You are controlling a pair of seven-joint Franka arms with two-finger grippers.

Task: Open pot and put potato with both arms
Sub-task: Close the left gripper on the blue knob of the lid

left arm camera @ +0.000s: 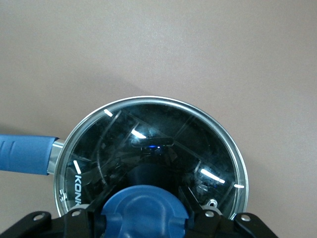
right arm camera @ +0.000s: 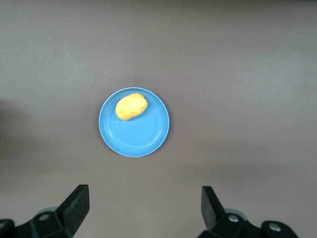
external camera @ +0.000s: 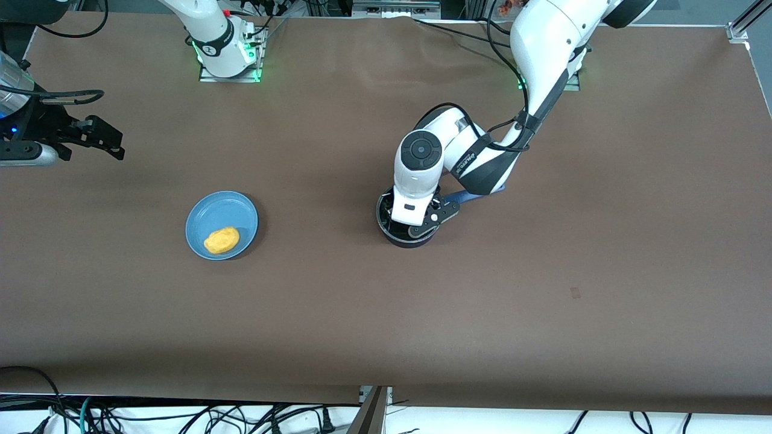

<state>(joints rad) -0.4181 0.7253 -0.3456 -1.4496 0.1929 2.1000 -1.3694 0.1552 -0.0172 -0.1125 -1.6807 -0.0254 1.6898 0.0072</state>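
The black pot (external camera: 403, 239) stands mid-table with its glass lid (left arm camera: 163, 134) on it; its blue handle (external camera: 465, 196) (left arm camera: 25, 152) points toward the left arm's end. My left gripper (external camera: 422, 220) (left arm camera: 144, 220) is down on the lid, its fingers closing on either side of the lid's blue knob (left arm camera: 143, 208). The yellow-orange potato (external camera: 221, 240) (right arm camera: 131, 106) lies on a flat blue plate (external camera: 211, 211) (right arm camera: 143, 139) toward the right arm's end. My right gripper (external camera: 111, 141) (right arm camera: 143, 203) hangs high over the table near that end, open and empty.
Brown cloth covers the table. The arm bases (external camera: 226, 57) stand along the edge farthest from the front camera. Cables hang below the near edge (external camera: 181, 416).
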